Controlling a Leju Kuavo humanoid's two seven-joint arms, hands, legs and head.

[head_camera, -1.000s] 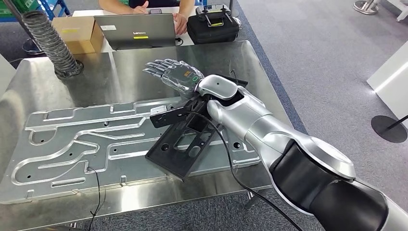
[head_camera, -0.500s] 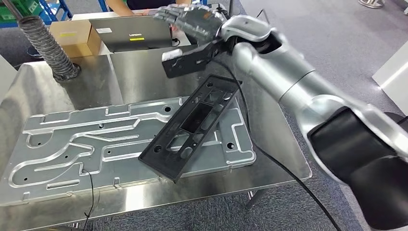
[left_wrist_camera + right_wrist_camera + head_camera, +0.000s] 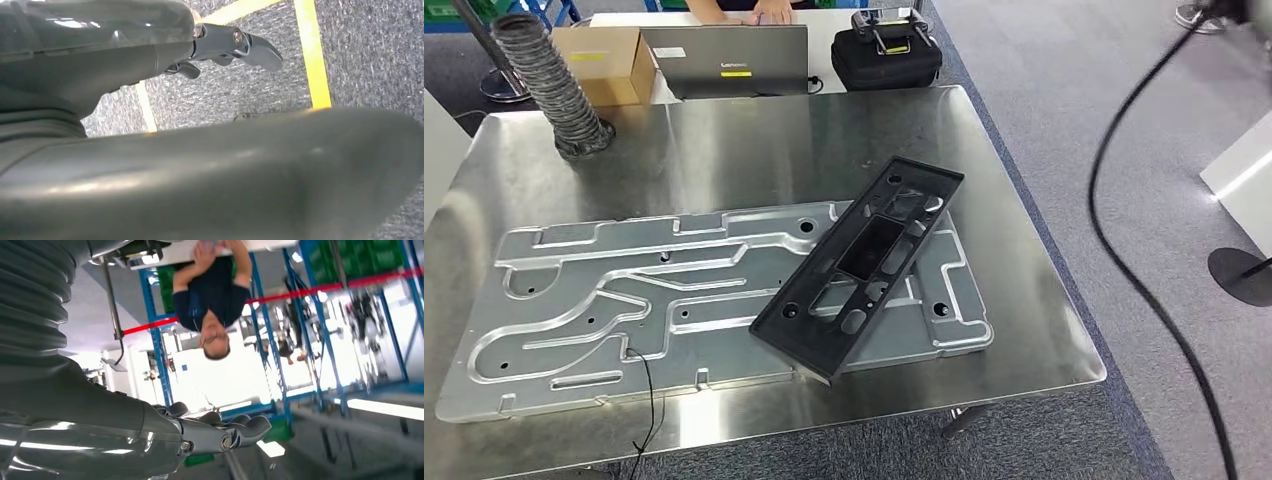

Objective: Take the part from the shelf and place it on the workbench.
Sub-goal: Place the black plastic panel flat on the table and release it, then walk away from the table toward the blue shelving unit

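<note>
On the steel workbench [image 3: 724, 140] in the head view, we see the black part [image 3: 856, 266] lying flat and slantwise over the right end of a grooved aluminium plate [image 3: 624, 300], with nothing touching it. A second ago our right hand hovered just above that part; half a second ago it had risen toward the far edge; now it has left this view, and a black cable [image 3: 1124, 260] swings at the right. We judge the placing done and the arm retreating.

From the left wrist view, our left hand [image 3: 227, 47] hangs over grey carpet with yellow floor lines [image 3: 312, 55], holding nothing; how far its fingers are apart we cannot tell.

From the right wrist view, our right hand [image 3: 220, 432] is raised, its fingers loosely extended and empty, before blue racking [image 3: 155, 350] and a seated person [image 3: 212, 300].
</note>
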